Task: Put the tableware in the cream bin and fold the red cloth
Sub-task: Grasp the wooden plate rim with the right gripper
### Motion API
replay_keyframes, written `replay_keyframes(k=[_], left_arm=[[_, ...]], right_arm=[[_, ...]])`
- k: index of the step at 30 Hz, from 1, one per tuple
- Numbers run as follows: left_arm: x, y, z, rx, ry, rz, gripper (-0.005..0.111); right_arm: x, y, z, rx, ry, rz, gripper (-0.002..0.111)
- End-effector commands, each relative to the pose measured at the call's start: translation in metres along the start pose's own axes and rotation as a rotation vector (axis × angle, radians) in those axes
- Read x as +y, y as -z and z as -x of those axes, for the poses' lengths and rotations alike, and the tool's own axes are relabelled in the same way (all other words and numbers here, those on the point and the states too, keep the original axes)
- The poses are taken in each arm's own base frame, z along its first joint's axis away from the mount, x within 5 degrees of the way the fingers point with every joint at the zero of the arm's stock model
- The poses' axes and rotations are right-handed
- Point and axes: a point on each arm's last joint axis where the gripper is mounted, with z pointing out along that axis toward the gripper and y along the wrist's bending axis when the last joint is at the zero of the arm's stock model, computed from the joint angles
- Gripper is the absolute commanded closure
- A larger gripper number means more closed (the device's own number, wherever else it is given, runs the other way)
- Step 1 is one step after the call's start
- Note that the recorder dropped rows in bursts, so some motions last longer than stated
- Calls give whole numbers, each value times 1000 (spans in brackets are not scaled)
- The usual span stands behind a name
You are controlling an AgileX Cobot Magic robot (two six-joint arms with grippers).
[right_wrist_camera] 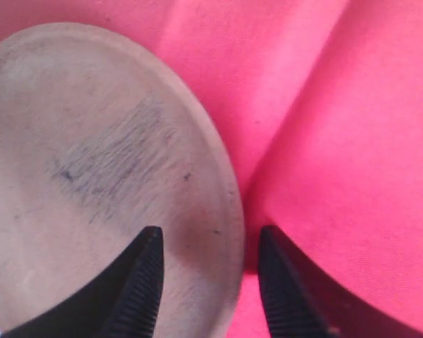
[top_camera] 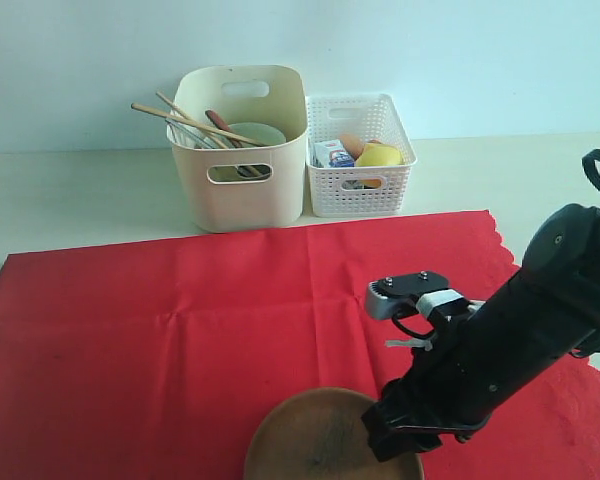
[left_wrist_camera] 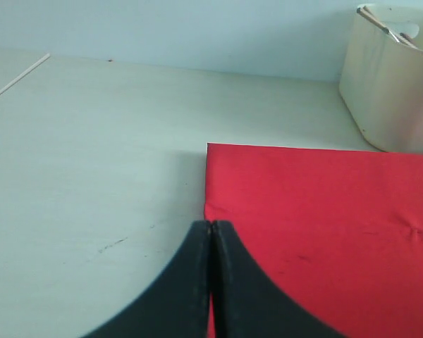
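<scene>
While the right gripper [right_wrist_camera: 208,282] straddles the rim of the round brown plate [top_camera: 310,440] at six o'clock on the red cloth [top_camera: 180,320], jaws half open and holding nothing, closing may pinch fabric too and drag it along.

We see a pale bluish wall [top_camera: 460,50] behind a cream tabletop [top_camera: 70,190]; soft, even light falls, and faint dark scuffs [left_wrist_camera: 113,244] mark the tabletop.

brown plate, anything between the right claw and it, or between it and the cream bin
Nothing visible. The right claw is open and straddles the rim of the brown plate. Toward the cream bin lies only the flat red cloth. The chopsticks stick out of the bin and may crowd the drop.
</scene>
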Motion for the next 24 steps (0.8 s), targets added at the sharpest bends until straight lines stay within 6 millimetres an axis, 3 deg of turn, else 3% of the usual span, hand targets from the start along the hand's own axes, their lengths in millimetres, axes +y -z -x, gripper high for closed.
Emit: replay_keyframes(k=[1, 7, 15, 20, 24], left_arm=[[0, 0, 2, -18, -7, -5, 106], [0, 0, 2, -18, -7, -5, 106], [0, 0, 2, -18, -7, -5, 106], [0, 0, 2, -18, -7, -5, 106], [0, 0, 2, -18, -7, -5, 106]], right_arm=[[3, -2, -1, 8, 26, 44, 65], [2, -3, -1, 16, 38, 36, 67], [-9, -13, 0, 11, 69, -39, 108], [-8, -5, 7, -50, 93, -72, 108], [1, 16, 22, -145, 149, -75, 108]])
